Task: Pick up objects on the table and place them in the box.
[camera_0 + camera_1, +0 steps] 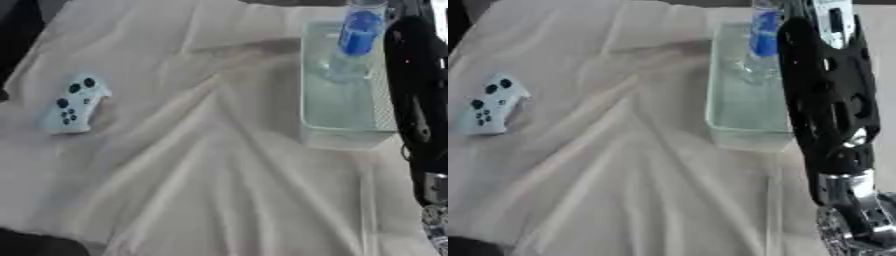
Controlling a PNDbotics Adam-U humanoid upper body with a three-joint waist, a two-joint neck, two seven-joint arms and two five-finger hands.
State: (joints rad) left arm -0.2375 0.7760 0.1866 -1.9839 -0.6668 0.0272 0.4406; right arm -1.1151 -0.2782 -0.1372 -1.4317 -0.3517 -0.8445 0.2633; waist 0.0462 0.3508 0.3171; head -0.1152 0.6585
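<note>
A pale blue game controller [73, 103] lies face up on the rumpled cream cloth [210, 190] at the table's left side, well apart from the box and, by the look of it, the item not yet collected. To the right, the clear plastic box [343, 135] sits open-topped near the far edge, and a clear bottle with a blue label [357, 37] stands in its far end. The robot's right arm [829, 100] reaches in from the lower right alongside the box past the bottle, raised well above the table; its hand is hidden, so its fingers cannot be judged. The left hand is out of sight.
</note>
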